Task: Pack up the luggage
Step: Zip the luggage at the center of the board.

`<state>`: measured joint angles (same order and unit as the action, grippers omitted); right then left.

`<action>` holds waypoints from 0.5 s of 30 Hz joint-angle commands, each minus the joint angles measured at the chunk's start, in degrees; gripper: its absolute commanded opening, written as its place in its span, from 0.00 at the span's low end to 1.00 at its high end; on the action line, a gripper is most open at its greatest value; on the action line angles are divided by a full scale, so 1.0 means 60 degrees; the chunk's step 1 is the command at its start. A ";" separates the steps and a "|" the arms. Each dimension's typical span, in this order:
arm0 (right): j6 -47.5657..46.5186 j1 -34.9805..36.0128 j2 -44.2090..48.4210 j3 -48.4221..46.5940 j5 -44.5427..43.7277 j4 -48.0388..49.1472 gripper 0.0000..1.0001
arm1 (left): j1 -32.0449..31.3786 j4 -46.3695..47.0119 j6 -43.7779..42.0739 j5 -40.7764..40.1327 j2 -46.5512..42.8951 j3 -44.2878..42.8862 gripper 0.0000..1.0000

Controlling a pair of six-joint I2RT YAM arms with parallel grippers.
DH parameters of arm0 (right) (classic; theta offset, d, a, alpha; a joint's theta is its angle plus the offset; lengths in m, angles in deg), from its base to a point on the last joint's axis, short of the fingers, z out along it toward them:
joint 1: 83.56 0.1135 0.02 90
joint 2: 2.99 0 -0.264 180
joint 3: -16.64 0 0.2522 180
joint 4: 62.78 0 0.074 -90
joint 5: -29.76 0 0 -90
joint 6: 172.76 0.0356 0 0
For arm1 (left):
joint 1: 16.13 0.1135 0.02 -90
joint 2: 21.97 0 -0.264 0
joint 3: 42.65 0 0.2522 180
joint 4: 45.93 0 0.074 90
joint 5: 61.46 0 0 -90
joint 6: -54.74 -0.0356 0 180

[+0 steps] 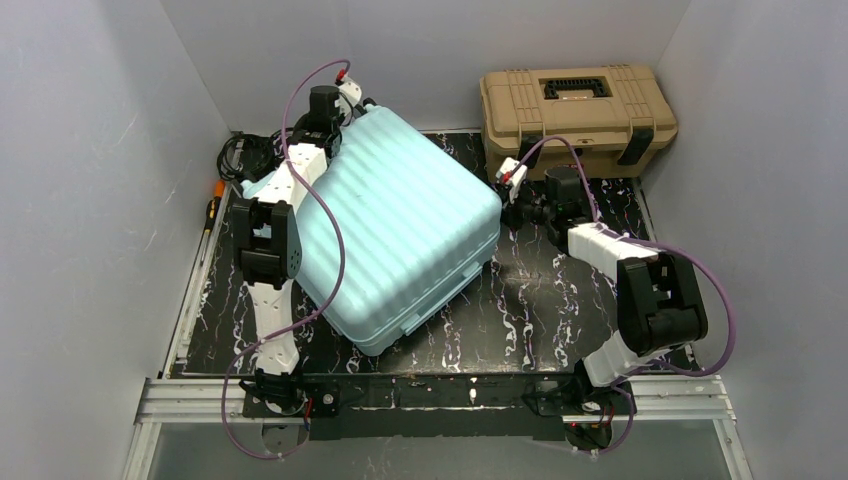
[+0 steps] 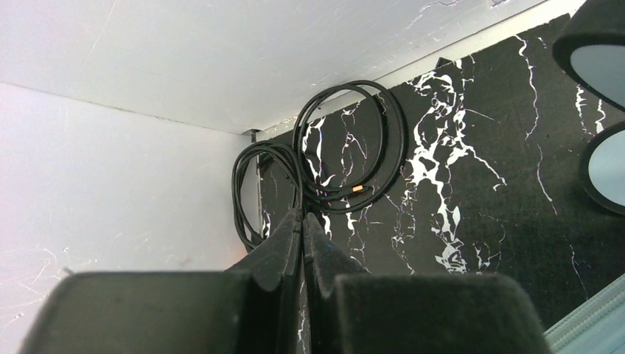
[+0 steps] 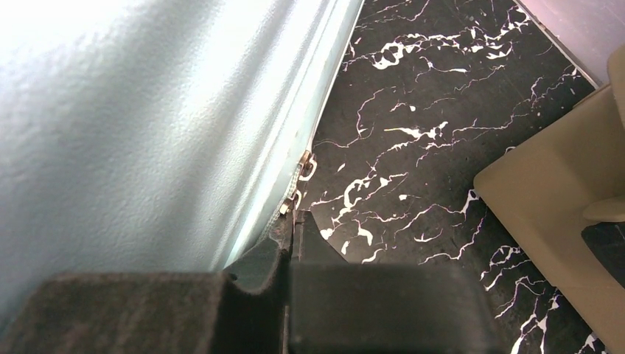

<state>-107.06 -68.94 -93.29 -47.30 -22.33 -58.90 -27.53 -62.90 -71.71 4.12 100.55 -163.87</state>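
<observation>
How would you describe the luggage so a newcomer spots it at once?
On the black marbled table, look left of centre: the luggage lies closed and flat, turned diagonally. It is the large pale mint-blue ribbed hard shell, unlike the smaller tan toolbox with black latches in the far right corner.

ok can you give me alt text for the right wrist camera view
The right hand, fingers pressed shut, points at two metal zipper pulls on the edge of the pale mint-blue luggage filling the left. A black marbled table lies to the right, with a tan toolbox corner at the far right.
</observation>
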 commanded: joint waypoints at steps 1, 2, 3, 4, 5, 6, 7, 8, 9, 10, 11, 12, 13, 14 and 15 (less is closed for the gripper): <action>0.0268 0.0860 -0.0429 -0.0837 -0.1033 0.2112 0.04 | -0.1596 -0.1798 0.0604 0.1268 -0.0232 0.0431 0.00; 0.0233 0.0861 -0.0329 -0.0824 -0.1082 0.1990 0.10 | -0.1564 -0.1885 0.0635 0.1159 -0.0203 0.0317 0.00; 0.0119 0.0868 -0.0237 -0.0815 -0.1172 0.1819 0.19 | -0.1527 -0.2015 0.0722 0.1061 -0.0164 0.0165 0.00; -0.0042 0.0854 -0.0110 -0.0807 -0.1240 0.1625 0.27 | -0.1486 -0.2185 0.0853 0.0954 -0.0130 -0.0055 0.00; -0.0229 0.0847 0.0016 -0.0789 -0.1362 0.1394 0.35 | -0.1429 -0.2373 0.0983 0.0838 -0.0100 -0.0273 0.01; -0.0397 0.0846 0.0167 -0.0759 -0.1533 0.1171 0.44 | -0.1329 -0.2551 0.1109 0.0801 -0.0078 -0.0482 0.02; -0.0548 0.0835 0.0347 -0.0743 -0.1749 0.0973 0.53 | -0.1239 -0.2659 0.1197 0.0754 -0.0116 -0.0647 0.03; -0.0642 0.0821 0.0529 -0.0717 -0.2039 0.0776 0.64 | -0.1155 -0.2716 0.1266 0.0692 -0.0172 -0.0765 0.05; -0.0707 0.0797 0.0731 -0.0694 -0.2390 0.0592 0.74 | -0.1077 -0.2751 0.1299 0.0633 -0.0237 -0.0873 0.10; -0.0856 0.0765 0.0930 -0.0684 -0.2599 0.0300 0.81 | -0.1001 -0.2792 0.1332 0.0561 -0.0319 -0.0976 0.15; -0.0962 0.0735 0.1151 -0.0703 -0.2831 0.0011 0.86 | -0.0905 -0.2885 0.1380 0.0512 -0.0391 -0.1104 0.21; -0.1051 0.0706 0.1371 -0.0736 -0.3132 -0.0291 0.89 | -0.0802 -0.3006 0.1437 0.0480 -0.0477 -0.1258 0.29; -0.1095 0.0680 0.1611 -0.0768 -0.3415 -0.0622 0.92 | -0.0703 -0.3119 0.1512 0.0432 -0.0569 -0.1407 0.37; -0.1111 0.0633 0.1840 -0.0797 -0.3665 -0.0879 0.94 | -0.0595 -0.3285 0.1593 0.0414 -0.0682 -0.1607 0.46; -0.1128 0.0583 0.2050 -0.0816 -0.3857 -0.1168 0.96 | -0.0492 -0.3457 0.1680 0.0422 -0.0792 -0.1806 0.54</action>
<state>-110.69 -66.37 -87.69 -49.20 -40.02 -61.45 -29.50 -75.29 -65.96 4.01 100.64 -169.42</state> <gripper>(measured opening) 0.926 0.418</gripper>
